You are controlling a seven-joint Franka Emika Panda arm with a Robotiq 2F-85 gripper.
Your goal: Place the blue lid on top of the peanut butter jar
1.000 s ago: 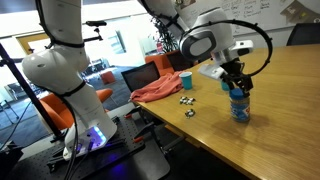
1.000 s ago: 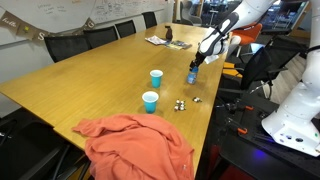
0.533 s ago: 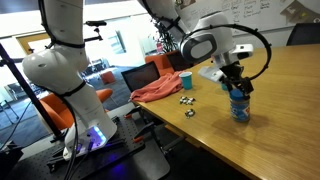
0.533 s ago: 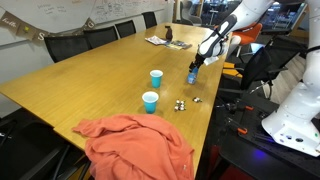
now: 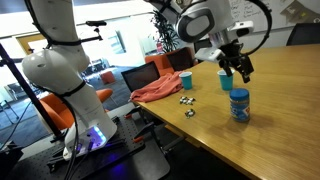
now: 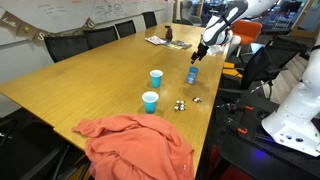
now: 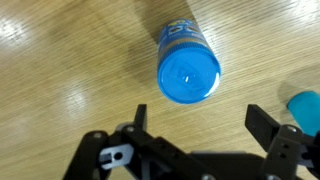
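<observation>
White arm [image 5: 55,65], black tool [image 5: 236,73]

Open air lies between the gripper [image 5: 239,72] and the jar [image 5: 239,106] below. A blue cup [image 7: 306,108] stands near the jar; the tabletop [image 7: 60,60] around also holds a second blue cup and a few small items.

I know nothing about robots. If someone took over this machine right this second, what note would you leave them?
Pincer: open, holding nothing, hanging above the jar and clear of it.
Blue lid: sitting on top of the peanut butter jar; in the wrist view it covers the jar's mouth.
Jar: upright on the table, apart from the two blue cups.
Done: the lid is placed on the jar.
Left: probably nothing but moving the arm away. The pictures do not show whether the lid is pressed down tight.
</observation>
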